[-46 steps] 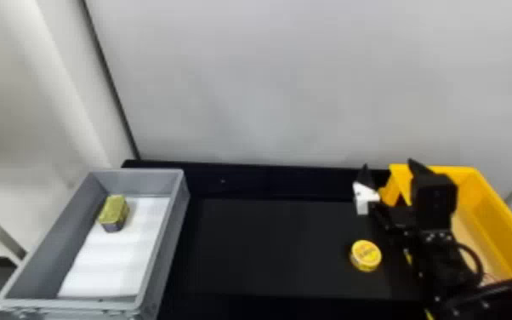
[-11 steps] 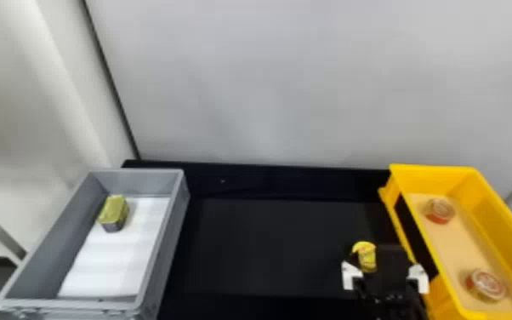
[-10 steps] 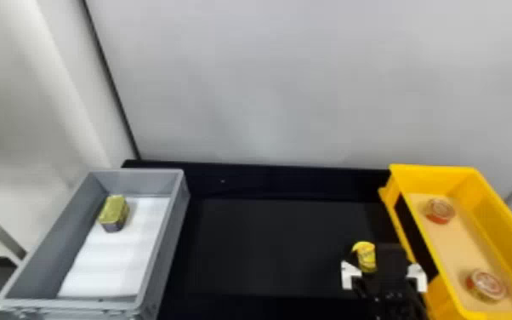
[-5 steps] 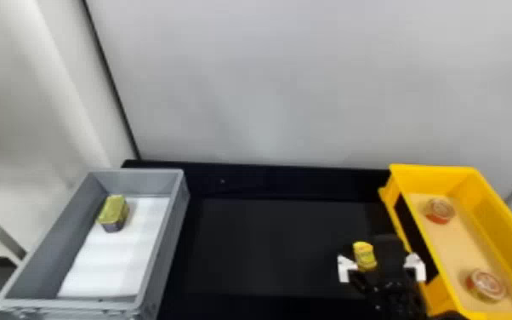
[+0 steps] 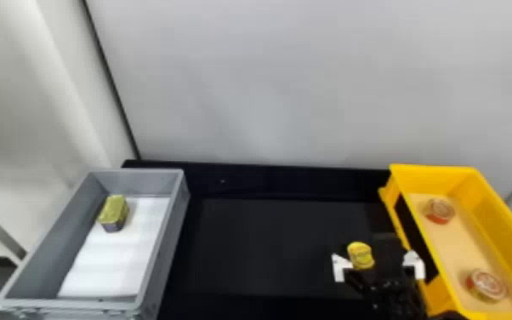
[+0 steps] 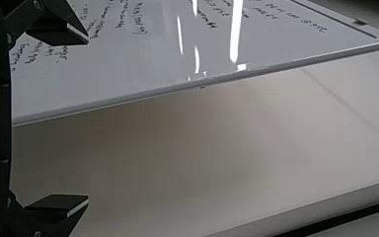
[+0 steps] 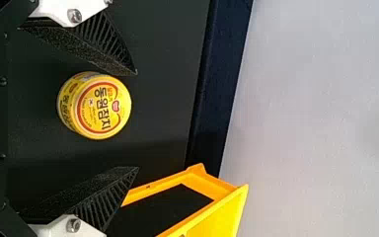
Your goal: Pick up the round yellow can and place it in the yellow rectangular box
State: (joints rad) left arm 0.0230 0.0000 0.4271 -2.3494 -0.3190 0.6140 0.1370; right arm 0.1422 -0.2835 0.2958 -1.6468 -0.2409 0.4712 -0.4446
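In the head view, my right gripper [image 5: 379, 254] stands low over the black table at the right, open around the round yellow can [image 5: 360, 256]. The can is closer to its left finger. In the right wrist view, my right gripper [image 7: 137, 120] has the yellow can [image 7: 98, 106] between its spread fingers, with dark gaps on both sides and the printed lid showing. The yellow rectangular box [image 5: 491, 185] stands just right of the gripper; its corner [image 7: 217, 197] appears in the right wrist view. My left gripper [image 6: 88, 118] is open and holds nothing, facing a whiteboard.
Two round cans with red sides, one farther back [image 5: 440, 210] and one nearer [image 5: 487, 285], sit inside the yellow box. A grey crate [image 5: 172, 230] at the left holds a yellow-topped squarish can [image 5: 114, 212] on a white sheet. A pale wall rises behind the table.
My right gripper has come from over the yellow box to the can, uncovering the box's inside. Over the last second it has shifted slightly left, and the can appears a little farther left too.
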